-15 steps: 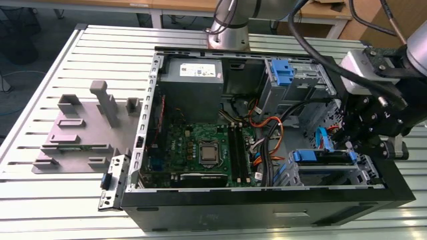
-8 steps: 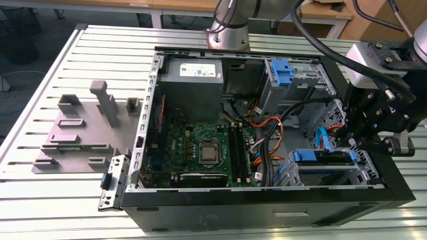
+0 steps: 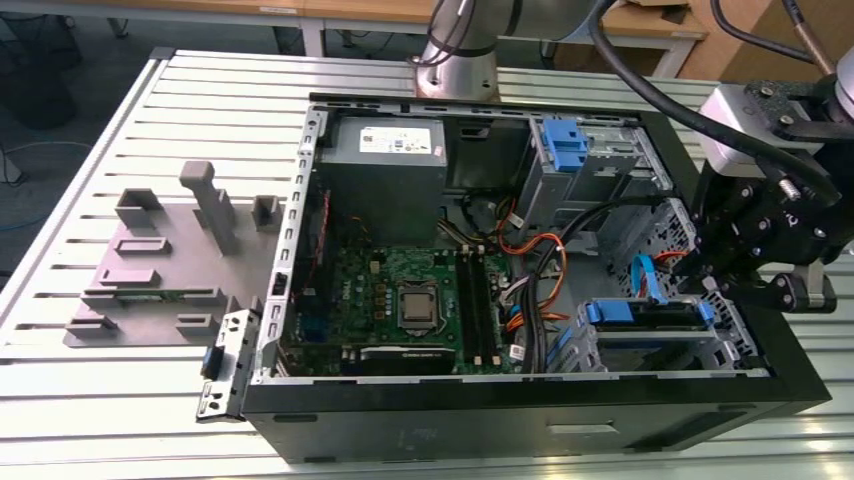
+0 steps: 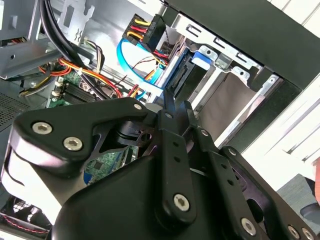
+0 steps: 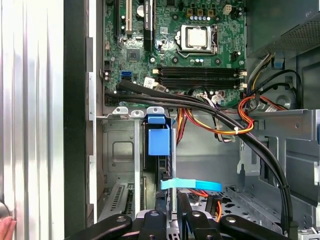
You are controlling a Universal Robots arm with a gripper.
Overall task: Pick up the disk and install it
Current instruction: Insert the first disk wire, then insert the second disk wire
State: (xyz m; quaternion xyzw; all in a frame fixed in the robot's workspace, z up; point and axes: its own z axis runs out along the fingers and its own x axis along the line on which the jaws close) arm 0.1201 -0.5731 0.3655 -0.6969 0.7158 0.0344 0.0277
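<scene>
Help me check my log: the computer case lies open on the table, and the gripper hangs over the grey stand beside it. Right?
Not quite. In the exterior view the gripper hangs at the disk in its bay inside the computer case, at that view's right; the grey stand sits apart at its left. The case does lie open on the table.

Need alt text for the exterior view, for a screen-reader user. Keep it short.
The robot's claw is at the drive cage on the exterior view's right of an open computer case, beside the blue-bracketed disk sitting in that cage. The case lies on a slatted metal table, with a grey plastic stand to its left.
</scene>
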